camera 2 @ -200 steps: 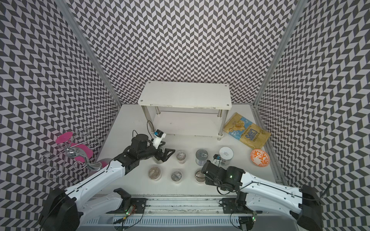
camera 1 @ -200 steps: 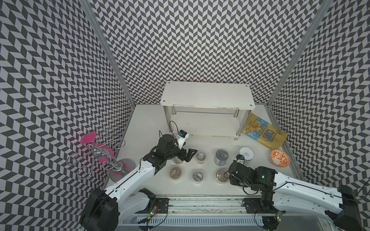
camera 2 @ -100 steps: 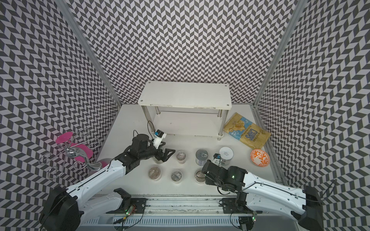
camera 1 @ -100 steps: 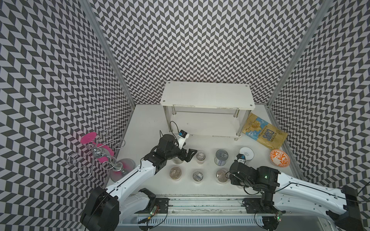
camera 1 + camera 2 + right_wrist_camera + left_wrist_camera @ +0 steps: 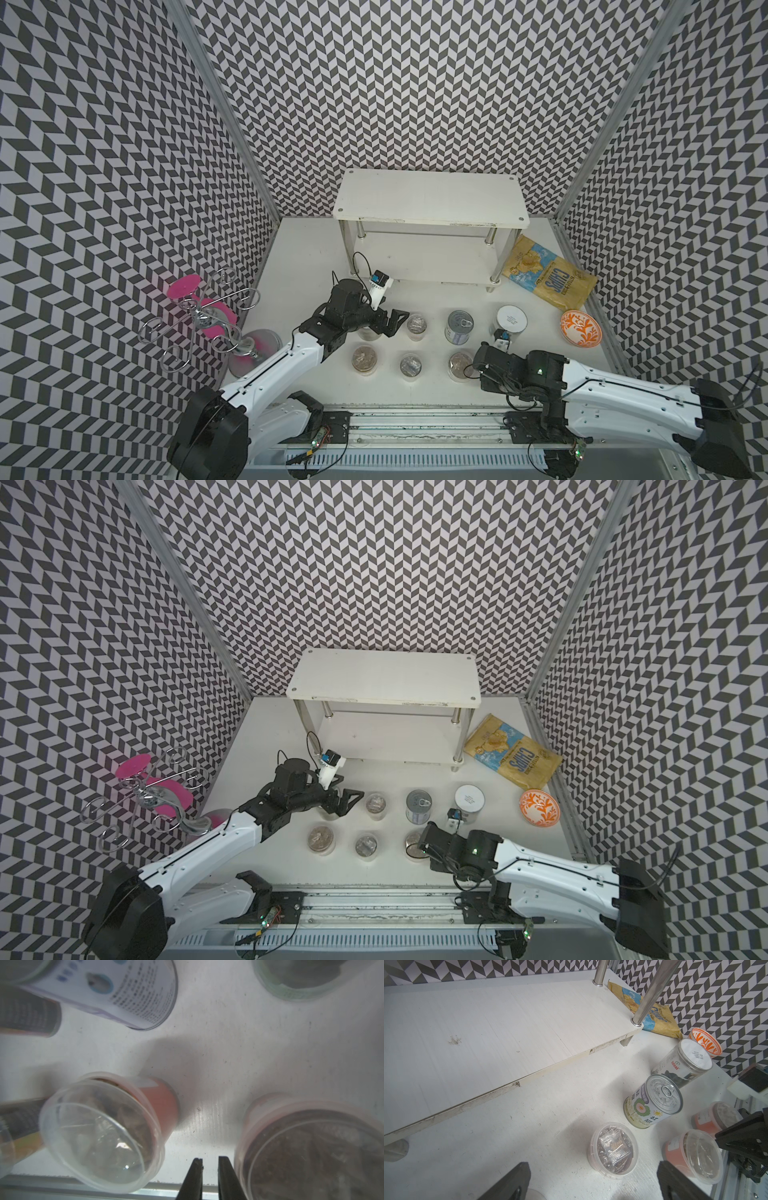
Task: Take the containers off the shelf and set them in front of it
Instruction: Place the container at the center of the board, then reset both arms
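Note:
The white shelf (image 5: 432, 197) stands bare on both tiers in both top views. In front of it sit several film-topped cups (image 5: 417, 326), the tin can (image 5: 460, 326) and a white-lidded jar (image 5: 512, 322). My left gripper (image 5: 392, 324) hovers open beside a cup (image 5: 612, 1150), with nothing between its fingers (image 5: 517, 1176). It partly covers another container under its wrist. My right gripper (image 5: 209, 1164) hangs low between two orange-labelled cups (image 5: 99, 1132), its jaws almost together and empty. In the top views its fingers are hidden under the wrist (image 5: 498, 368).
A yellow-blue chips bag (image 5: 548, 282) lies right of the shelf, with an orange-patterned bowl (image 5: 579, 332) in front of it. A chrome wire stand with pink discs (image 5: 203, 320) is at the left wall. A metal rail (image 5: 415, 419) runs along the front edge.
My right gripper's jaws have drawn closer together, and its wrist has shifted slightly. The left arm and the containers have stayed put.

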Controlling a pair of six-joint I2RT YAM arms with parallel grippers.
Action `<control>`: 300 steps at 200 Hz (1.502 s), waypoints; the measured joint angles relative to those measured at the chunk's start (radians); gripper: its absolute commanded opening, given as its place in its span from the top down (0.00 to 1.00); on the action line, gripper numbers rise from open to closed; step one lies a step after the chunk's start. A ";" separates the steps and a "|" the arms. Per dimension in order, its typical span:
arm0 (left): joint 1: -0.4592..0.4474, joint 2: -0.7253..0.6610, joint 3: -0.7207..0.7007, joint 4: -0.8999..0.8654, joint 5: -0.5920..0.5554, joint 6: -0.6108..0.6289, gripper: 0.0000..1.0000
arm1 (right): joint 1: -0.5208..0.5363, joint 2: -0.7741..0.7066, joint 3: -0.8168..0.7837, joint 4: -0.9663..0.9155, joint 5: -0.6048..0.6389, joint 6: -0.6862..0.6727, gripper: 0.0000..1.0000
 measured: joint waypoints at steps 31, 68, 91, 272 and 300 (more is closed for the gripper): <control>0.000 -0.001 0.000 0.000 0.000 -0.001 0.00 | -0.002 0.040 0.011 -0.026 0.071 0.025 0.75; 0.000 -0.006 0.000 -0.001 -0.009 -0.006 0.00 | -0.011 0.039 0.021 -0.031 0.121 0.014 0.66; 0.002 -0.016 0.003 -0.018 -0.021 -0.008 0.00 | -0.067 -0.023 0.075 -0.040 0.143 -0.045 0.54; 0.592 0.160 -0.019 0.239 -0.335 -0.096 0.00 | -1.230 0.081 0.019 0.766 0.008 -0.880 0.00; 0.592 0.217 -0.062 0.436 -0.402 -0.052 0.00 | -1.263 0.175 -0.101 1.060 -0.015 -0.941 0.00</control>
